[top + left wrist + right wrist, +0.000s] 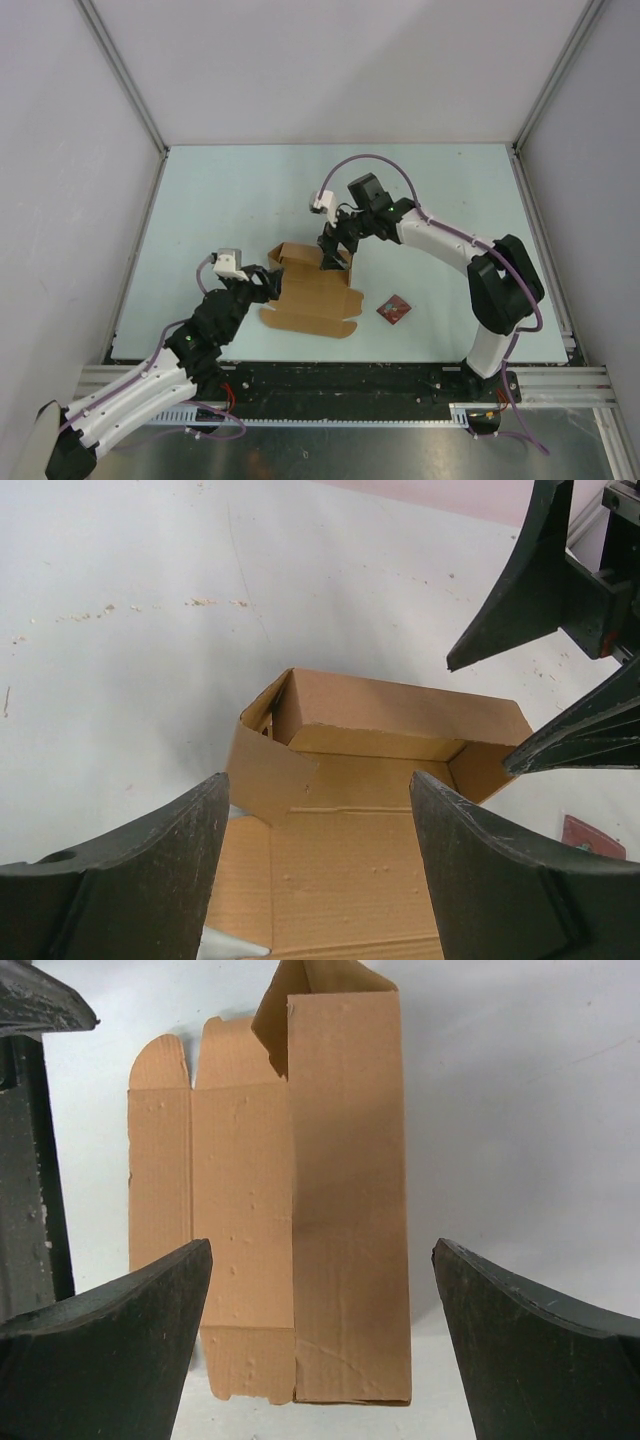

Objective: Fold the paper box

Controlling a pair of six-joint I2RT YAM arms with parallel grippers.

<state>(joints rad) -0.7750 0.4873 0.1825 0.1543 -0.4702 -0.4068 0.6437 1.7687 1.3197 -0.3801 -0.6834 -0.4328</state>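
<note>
1. Broadly, we see the pale worktop (450, 200) filling the scene, with everything gathered around its middle.
2. We see the left arm (150, 385) reaching in from the near left corner. The right arm (470, 260) bends in from the near right side. Both end at the cardboard.
3. We find the paper box (312, 295) near the middle of the worktop, a little toward the near edge, and only half formed. Its far long wall stands upright with end flaps turned in, while a wide panel with rounded tabs lies flat toward the arm bases. The left wrist view shows the raised wall of the box (380, 780) and the hollow in front of it. The right wrist view looks at a slant onto the brown sheet (300, 1210).
4. We place the left claw (268, 283) at the box's left end, jaws spread wide and gripping nothing. In its own view (318, 790) the flat panel shows in the gap between the fingers. We cannot tell whether they touch the cardboard.
5. We place the right claw (333, 258) over the box's far right corner, jaws wide apart and holding nothing. In its own view (322, 1250) the fingers stand to either side of the box.
6. We note a small dark red square (394, 309) lying on the worktop near the box's right end, apart from it.
</note>
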